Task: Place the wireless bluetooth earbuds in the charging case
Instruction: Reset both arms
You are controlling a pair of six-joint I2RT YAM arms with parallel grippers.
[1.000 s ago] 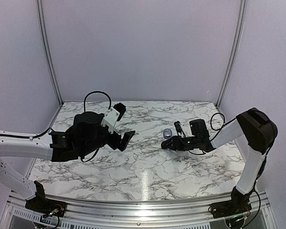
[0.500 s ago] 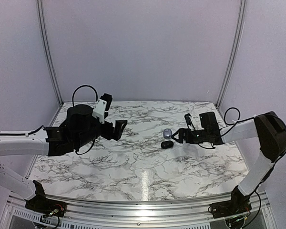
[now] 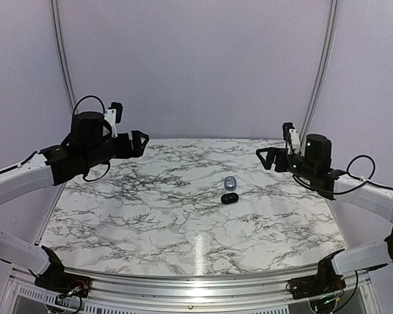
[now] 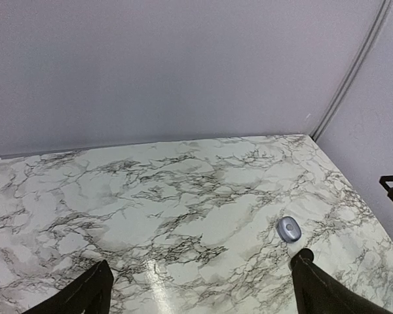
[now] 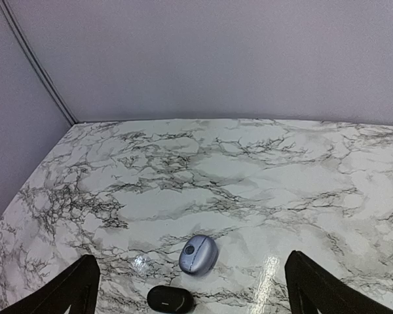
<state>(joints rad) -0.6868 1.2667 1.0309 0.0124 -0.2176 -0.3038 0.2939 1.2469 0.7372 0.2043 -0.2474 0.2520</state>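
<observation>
Worktop (image 3: 150, 216) with grey case (image 3: 230, 182) just beside black case (image 3: 230, 197). Left hand (image 3: 141, 144) and right hand (image 3: 262, 159) hover above, both spread wide, holding nothing.

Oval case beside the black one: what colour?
Silvery blue; the oval case shows best in right wrist view.

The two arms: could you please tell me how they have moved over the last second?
Both rose and drew back from the middle: the left gripper to the far left, the right gripper to the right, uncovering the black case. Both are open. The silver case stayed put.
</observation>
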